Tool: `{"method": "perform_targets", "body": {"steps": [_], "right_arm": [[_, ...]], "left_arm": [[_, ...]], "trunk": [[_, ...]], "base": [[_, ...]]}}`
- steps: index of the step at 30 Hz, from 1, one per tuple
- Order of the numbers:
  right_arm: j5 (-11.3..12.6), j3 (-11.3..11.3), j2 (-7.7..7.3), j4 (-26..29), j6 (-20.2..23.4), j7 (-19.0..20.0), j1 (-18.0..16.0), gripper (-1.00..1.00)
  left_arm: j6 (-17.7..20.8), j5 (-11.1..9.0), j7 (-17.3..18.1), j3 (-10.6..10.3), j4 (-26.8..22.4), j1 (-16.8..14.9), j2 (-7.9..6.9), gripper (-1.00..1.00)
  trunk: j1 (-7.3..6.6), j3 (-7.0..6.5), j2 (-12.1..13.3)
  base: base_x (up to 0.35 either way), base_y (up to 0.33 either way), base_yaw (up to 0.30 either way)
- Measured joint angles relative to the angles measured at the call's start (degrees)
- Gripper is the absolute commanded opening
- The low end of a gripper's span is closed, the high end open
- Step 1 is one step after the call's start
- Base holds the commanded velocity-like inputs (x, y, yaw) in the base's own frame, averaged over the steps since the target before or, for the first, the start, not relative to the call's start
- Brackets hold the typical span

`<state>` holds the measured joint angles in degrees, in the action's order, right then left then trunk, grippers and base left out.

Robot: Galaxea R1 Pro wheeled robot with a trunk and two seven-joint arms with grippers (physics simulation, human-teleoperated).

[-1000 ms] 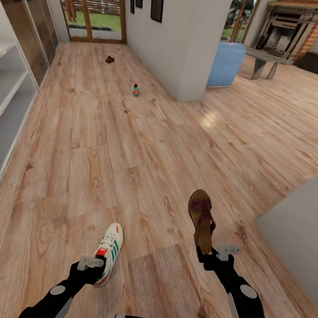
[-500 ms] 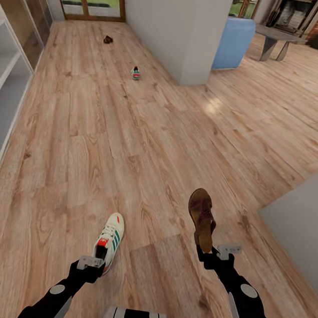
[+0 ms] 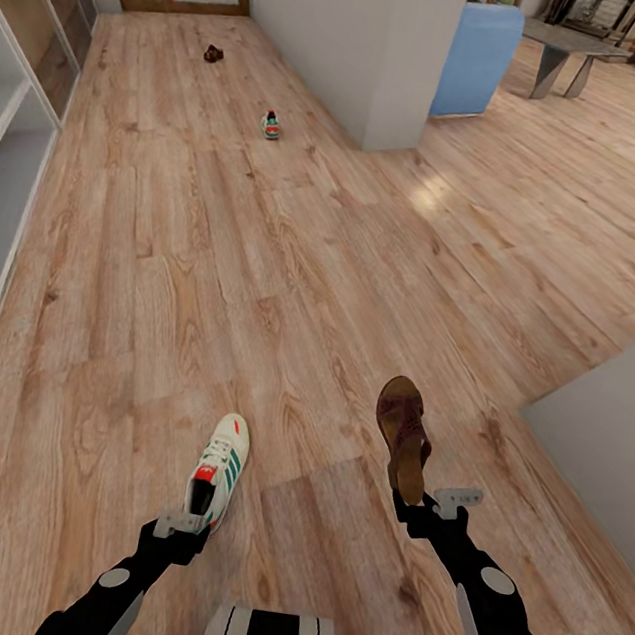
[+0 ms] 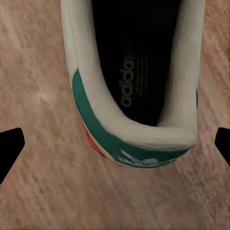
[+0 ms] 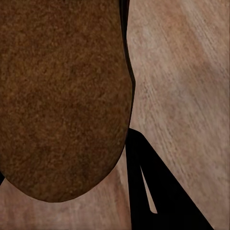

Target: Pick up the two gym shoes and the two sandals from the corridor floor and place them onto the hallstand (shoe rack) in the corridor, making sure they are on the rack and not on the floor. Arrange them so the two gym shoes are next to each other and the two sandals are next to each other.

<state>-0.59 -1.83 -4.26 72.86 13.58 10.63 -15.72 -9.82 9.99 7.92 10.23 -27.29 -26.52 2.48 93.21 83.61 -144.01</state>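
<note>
Left gripper [image 3: 189, 525] is open around sneaker's heel, right gripper [image 3: 420, 504] clamps sandal [image 3: 403, 437]; clamp sneaker, then keep both level rolling to rack [image 3: 0, 202].

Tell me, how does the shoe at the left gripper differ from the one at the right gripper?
The sneaker is cream-white with green stripes and red accents; the sandal is dark brown.
The sneaker is closed and bulky; the sandal is open and slimmer.
The sandal looks tilted on edge, sole side showing; the sneaker sits upright.
Both point away from the robot, over the wood floor.
</note>
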Motion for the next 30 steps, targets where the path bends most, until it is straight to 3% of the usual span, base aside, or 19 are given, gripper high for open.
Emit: {"method": "perform_targets", "body": {"steps": [7, 30], "right_arm": [[-0.02, -0.01, -0.02, 0.00, 0.00, 0.00, 0.00, -1.00], [0.00, -0.01, -0.04, 0.44, 0.00, 0.00, 0.00, -1.00]], "left_arm": [[0.00, 0.00, 0.01, -0.03, -0.12, 0.00, 0.00, 1.00], [-0.26, 0.00, 0.00, -0.09, -0.31, 0.14, 0.08, 1.00]], "trunk": [[0.18, 1.77, -0.09], [0.18, 1.79, -0.09]], "base": [[0.000, 0.000, 0.000], [0.032, -0.008, 0.000]]}}
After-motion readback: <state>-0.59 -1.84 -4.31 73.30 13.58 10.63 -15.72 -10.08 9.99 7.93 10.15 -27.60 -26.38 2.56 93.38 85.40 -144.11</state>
